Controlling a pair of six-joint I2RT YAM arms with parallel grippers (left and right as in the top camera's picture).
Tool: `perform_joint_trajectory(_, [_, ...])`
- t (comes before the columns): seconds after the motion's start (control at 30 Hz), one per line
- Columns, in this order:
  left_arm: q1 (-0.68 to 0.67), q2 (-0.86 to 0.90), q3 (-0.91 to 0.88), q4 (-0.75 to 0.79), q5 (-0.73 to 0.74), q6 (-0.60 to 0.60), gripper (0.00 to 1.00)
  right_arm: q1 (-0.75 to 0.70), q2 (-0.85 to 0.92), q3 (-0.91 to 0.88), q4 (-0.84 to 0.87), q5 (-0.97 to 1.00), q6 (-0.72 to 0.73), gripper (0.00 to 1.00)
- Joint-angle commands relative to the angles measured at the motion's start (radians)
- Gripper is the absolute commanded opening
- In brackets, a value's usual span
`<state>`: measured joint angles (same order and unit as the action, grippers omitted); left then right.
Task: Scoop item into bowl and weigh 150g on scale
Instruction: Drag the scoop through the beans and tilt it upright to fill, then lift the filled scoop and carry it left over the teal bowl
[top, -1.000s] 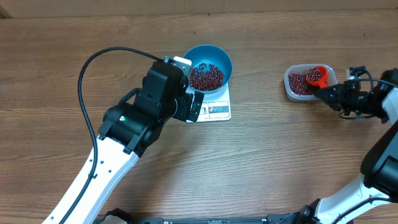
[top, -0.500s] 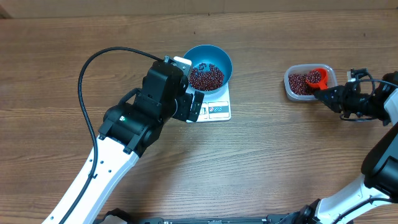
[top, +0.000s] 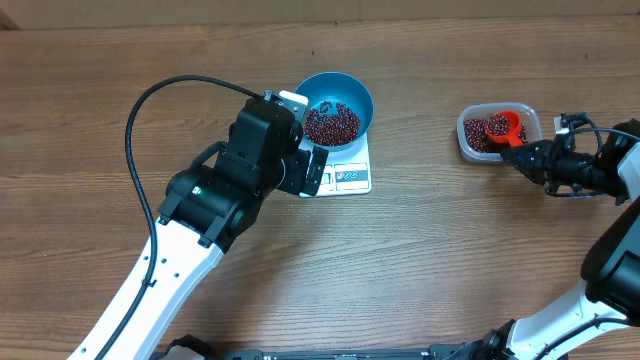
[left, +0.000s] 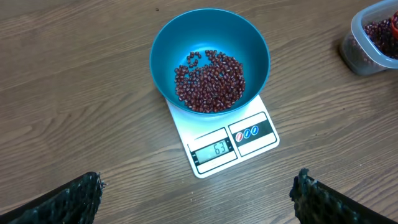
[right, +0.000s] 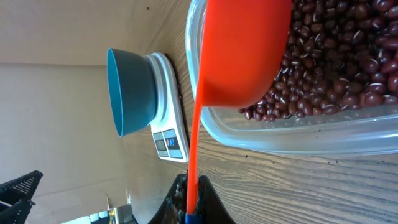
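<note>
From overhead, the blue bowl (top: 362, 95) is seen seated on the white scale (top: 352, 177) toward the far middle of the bench (top: 450, 260), with a heap of beans (top: 331, 123) in its bottom. The far edge of the bench runs not far behind the bowl, and broad bare wood is left in front and between the two arms. The left claw (top: 308, 140) is held just beside the bowl's left side, spread wide with nothing grasped. Its arm is stretched up from the near left, and a black cable (top: 150, 110) is looped above it. A clear tub (top: 464, 137) of more beans is set well apart to the right. The orange scoop (top: 505, 127) is held over it by the handle in the clenched right claw (top: 528, 153), whose arm is reached in from the right edge. Compared with a second ago, the scoop is found slightly further in over the tub; the bowl, scale and left arm are unchanged. In the left wrist view, 63 is shown on the display (left: 214, 151), and the fingertips (left: 81, 196) are seen far apart at the lower corners, clear of the scale. In the right wrist view, the scoop's cup is laid against the beans inside the tub, and its handle is clamped in the claw at the bottom edge. The bowl and scale are seen beyond across open wood.
</note>
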<state>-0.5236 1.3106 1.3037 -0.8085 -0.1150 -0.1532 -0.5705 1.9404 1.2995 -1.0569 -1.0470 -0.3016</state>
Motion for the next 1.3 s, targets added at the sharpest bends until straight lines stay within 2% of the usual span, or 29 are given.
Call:
perform_joint_trajectory(0.0, [0.002, -0.014, 0.021, 0.001, 0.008, 0.018, 1.00, -0.003, 0.001, 0.006, -0.016, -0.066, -0.063, 0.04])
perform_joint_trajectory(0.6, [0.002, -0.014, 0.021, 0.001, 0.008, 0.018, 0.99, 0.051, 0.001, 0.006, -0.077, -0.297, -0.180, 0.04])
perform_joint_trajectory(0.83, [0.002, -0.014, 0.021, 0.001, 0.008, 0.018, 1.00, 0.135, 0.001, 0.007, -0.063, -0.369, -0.180, 0.04])
perform_joint_trajectory(1.27, [0.002, -0.014, 0.021, 0.001, 0.008, 0.018, 1.00, 0.302, 0.001, 0.007, -0.036, -0.373, -0.174, 0.04])
